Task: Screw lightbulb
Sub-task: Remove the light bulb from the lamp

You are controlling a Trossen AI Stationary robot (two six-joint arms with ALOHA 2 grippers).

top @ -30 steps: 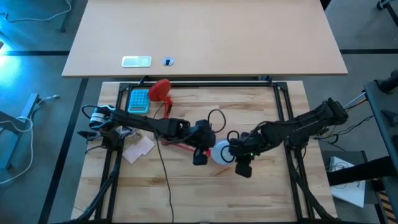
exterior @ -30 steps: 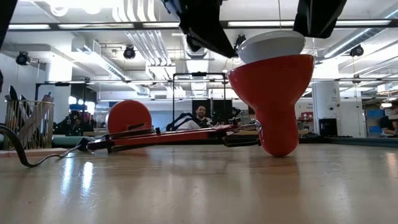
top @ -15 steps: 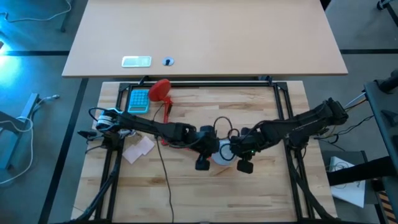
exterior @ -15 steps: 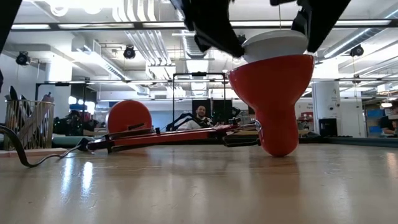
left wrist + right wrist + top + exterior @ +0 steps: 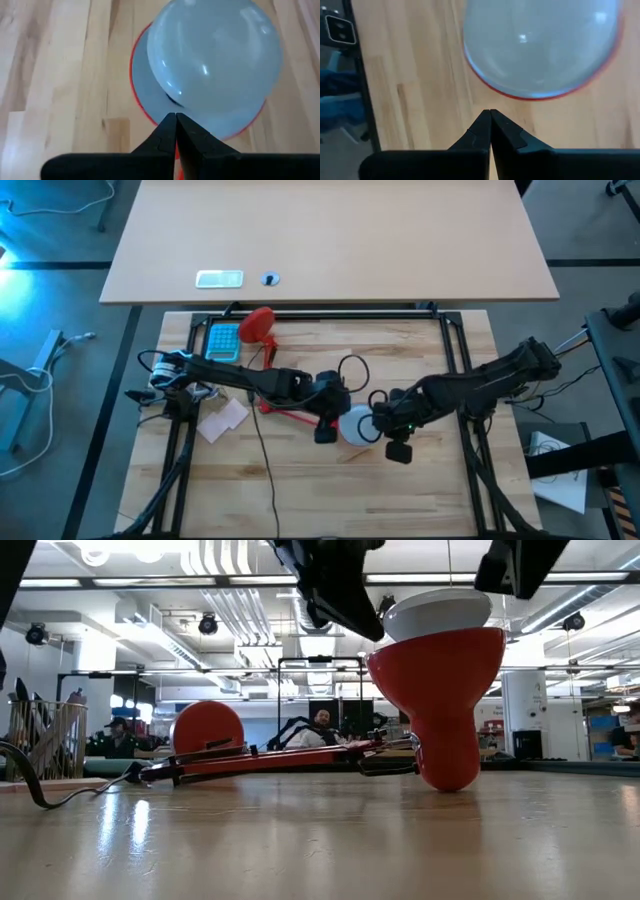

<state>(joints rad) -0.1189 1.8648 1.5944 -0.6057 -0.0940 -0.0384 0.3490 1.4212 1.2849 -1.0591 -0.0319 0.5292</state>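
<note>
Just ahead of the left gripper, whose two fingers are pressed together with nothing between them, the lightbulb sits dome-up in the mouth of the red lamp shade, which stands on the wooden table with its opening facing the ceiling. From this gripper the bulb is near but not touched; the fingertips point at the shade's red rim just below the glass. On the bulb's other side the right gripper hangs in the same way, fingers together and empty, its tips aimed at bare wood just short of the shade's edge. Both grippers hover above the table, level with or over the shade's top, as the low view shows.

The bulb appears seated in the shade, but how deep its threads have gone cannot be seen. To turn it further, a gripper would first need to part its fingers wide enough for the dome, come down over it squarely, and close gently, since smooth glass slips and could crack under a hard pinch. The shade looks light and free-standing, so the other gripper would do well to steady its rim or neck against twisting.

Farther from both grippers, the lamp's red arm lies flat on the table and its round base stands on edge, with a cable running off.
</note>
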